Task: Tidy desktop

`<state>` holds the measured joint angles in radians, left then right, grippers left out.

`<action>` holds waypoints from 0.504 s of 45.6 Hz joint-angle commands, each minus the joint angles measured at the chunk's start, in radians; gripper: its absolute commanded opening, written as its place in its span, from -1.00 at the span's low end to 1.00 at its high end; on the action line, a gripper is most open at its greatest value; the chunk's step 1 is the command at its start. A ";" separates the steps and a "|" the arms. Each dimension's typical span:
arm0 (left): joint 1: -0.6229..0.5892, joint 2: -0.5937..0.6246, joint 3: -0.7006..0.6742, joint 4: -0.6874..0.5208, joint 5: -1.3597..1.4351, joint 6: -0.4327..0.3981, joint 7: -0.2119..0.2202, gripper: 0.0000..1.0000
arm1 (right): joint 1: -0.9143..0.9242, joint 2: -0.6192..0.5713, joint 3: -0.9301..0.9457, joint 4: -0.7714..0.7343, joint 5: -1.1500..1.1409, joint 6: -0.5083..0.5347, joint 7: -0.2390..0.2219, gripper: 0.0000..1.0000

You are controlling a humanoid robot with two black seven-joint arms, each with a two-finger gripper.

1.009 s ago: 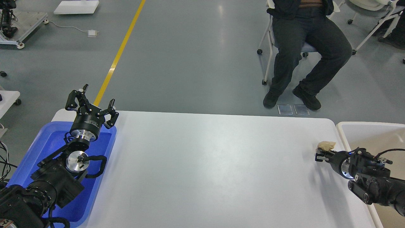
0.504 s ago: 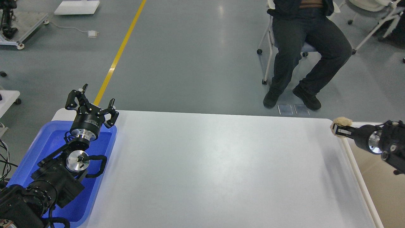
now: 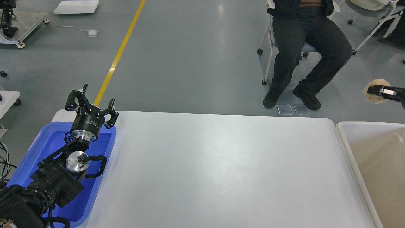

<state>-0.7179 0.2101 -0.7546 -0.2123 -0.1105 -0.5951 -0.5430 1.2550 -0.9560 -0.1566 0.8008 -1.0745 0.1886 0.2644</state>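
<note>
The white desktop [image 3: 221, 171] fills the middle of the head view and nothing lies on it. My left gripper [image 3: 91, 103] is open and empty, held above the far end of the blue tray [image 3: 28, 158] at the table's left edge. My right gripper [image 3: 375, 91] is at the right edge of the view, raised high above the far end of the cream-beige tub [image 3: 345, 139]. It is shut on a crumpled tan paper ball [image 3: 373, 97].
A seated person in dark clothes [image 3: 303, 47] is on a wheeled chair beyond the table's far edge. A yellow line [image 3: 120, 53] runs along the grey floor. Carts and chair legs stand at the far left and far right.
My right gripper lifted the tan paper ball off the table's right side and carried it up and to the right, above the tub. The left arm has not moved.
</note>
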 commanded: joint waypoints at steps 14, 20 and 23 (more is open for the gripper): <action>0.000 0.000 0.000 0.001 0.000 0.000 0.000 1.00 | -0.120 0.063 0.019 -0.278 0.362 -0.123 -0.128 -1.00; 0.000 0.000 0.000 -0.001 0.000 0.000 0.000 1.00 | -0.212 0.112 0.025 -0.333 0.596 -0.216 -0.185 -1.00; 0.000 0.000 0.000 0.001 0.000 0.000 0.000 1.00 | -0.259 0.152 0.034 -0.370 0.694 -0.253 -0.206 -1.00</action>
<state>-0.7178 0.2102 -0.7546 -0.2128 -0.1104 -0.5952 -0.5430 1.1328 -0.8911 -0.1383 0.5518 -0.7131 0.0559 0.1409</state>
